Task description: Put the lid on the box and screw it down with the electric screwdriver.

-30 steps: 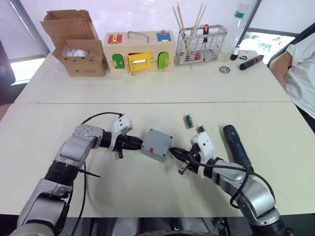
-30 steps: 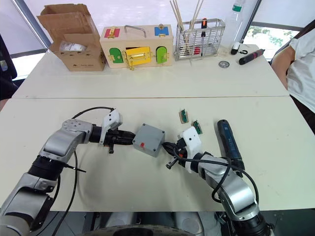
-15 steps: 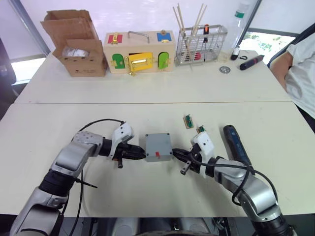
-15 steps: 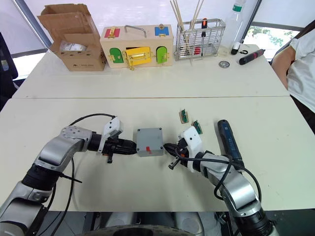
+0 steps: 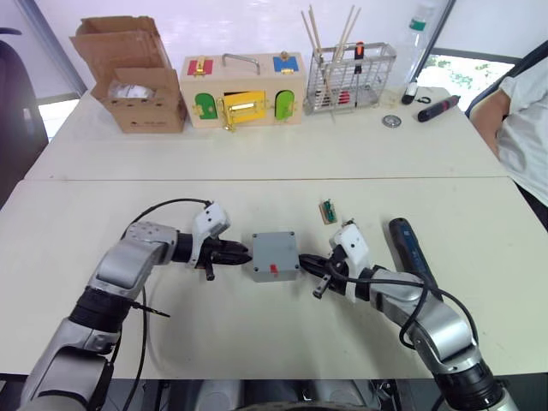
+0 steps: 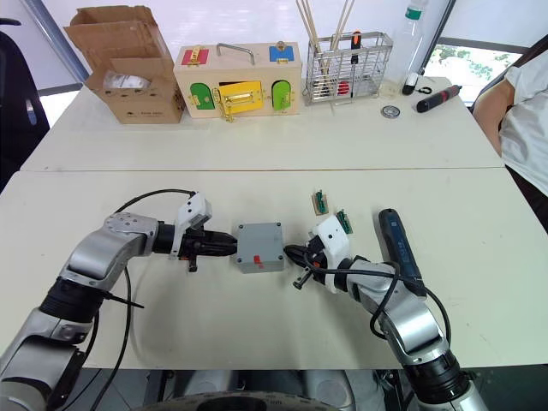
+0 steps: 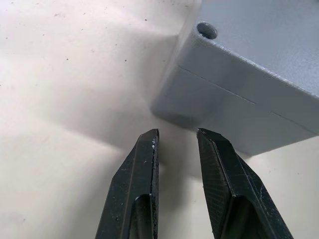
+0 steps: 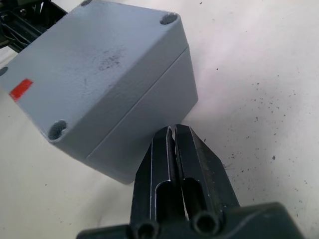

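Observation:
The grey box [image 5: 274, 259] stands on the white table with the lid [image 8: 99, 59] seated on it; a seam runs round under the lid, and a small red mark [image 5: 272, 268] faces me. My left gripper [image 5: 247, 254] points at the box's left side, its fingers [image 7: 144, 164] a little open and holding nothing, tips just short of a corner. My right gripper [image 5: 306, 263] is shut, its tips against the box's right wall [image 8: 149, 119]. The electric screwdriver [image 5: 411, 248] lies flat on the table to the right of my right arm.
Two small green parts [image 5: 328, 211] lie behind the right gripper. At the back stand a cardboard box [image 5: 133, 77], a wooden box with coloured doors [image 5: 242, 91] and a wire rack with sticks [image 5: 349, 75]. A person sits at the right edge [image 5: 524, 111].
The box, skewed a second ago, now sits square between the grippers. My left gripper has drawn slightly back from its side; the right gripper stays against it.

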Robot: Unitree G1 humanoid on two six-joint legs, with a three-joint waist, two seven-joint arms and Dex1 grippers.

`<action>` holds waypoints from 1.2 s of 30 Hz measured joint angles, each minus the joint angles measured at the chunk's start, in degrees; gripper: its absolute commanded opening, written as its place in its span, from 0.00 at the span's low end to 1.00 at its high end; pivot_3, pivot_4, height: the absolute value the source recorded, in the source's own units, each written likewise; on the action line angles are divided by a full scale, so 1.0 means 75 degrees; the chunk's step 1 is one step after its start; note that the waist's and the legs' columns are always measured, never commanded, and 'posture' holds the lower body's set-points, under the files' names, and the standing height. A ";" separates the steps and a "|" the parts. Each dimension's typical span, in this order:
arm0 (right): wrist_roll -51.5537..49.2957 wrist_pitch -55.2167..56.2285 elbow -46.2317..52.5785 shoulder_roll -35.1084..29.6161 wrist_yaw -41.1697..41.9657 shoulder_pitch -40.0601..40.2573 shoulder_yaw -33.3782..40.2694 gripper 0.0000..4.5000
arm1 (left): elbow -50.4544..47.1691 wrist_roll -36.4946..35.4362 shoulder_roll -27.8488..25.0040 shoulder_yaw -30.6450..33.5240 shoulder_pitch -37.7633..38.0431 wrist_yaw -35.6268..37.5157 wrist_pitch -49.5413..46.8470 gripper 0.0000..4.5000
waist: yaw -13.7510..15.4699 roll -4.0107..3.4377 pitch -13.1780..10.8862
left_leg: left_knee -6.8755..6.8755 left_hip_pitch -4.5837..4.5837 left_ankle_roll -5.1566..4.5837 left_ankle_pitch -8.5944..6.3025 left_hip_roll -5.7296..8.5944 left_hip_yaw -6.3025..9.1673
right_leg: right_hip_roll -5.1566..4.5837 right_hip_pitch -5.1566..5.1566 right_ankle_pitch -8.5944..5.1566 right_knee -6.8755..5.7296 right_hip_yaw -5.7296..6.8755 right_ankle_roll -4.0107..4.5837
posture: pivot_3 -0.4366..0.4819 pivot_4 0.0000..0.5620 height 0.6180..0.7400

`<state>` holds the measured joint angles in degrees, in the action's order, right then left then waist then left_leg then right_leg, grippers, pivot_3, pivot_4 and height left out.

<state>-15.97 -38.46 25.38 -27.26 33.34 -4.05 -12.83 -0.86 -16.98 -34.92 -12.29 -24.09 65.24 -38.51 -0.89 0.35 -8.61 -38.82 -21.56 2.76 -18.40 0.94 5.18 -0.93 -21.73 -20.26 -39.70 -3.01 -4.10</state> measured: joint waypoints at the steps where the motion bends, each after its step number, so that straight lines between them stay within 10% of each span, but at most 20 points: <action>1: 0.0000 -0.0002 0.0000 -0.0022 0.0051 -0.0003 -0.0003 0.01 | -0.0072 -0.0001 -0.0002 0.0010 0.0057 -0.0040 -0.0027 0.26 | 0.0000 0.0000 0.0000 | 0.0001 0.0000 0.0000 0.0000 0.0000 0.0000 | 0.0000 0.0000 0.0000 0.0000 0.0000 0.0000 | 0.48 0.27 1.00; 36: -0.0164 -0.0492 0.0629 -0.0234 0.0321 0.0579 0.0011 0.01 | -0.1006 -0.0127 -0.0143 -0.0028 0.0634 -0.0214 -0.0421 0.26 | 0.0011 -0.0002 -0.0001 | 0.0016 0.0011 0.0000 0.0000 0.0000 0.0003 | -0.0005 0.0021 0.0001 0.0033 0.0004 -0.0001 | 0.48 0.27 1.00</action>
<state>-17.20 -42.15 30.10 -29.01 35.75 0.29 -12.75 -8.41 -17.93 -36.00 -12.50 -19.34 63.63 -41.67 -0.81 0.34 -8.62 -38.70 -21.48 2.76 -18.40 0.94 5.20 -0.97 -21.57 -20.25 -39.45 -2.98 -4.11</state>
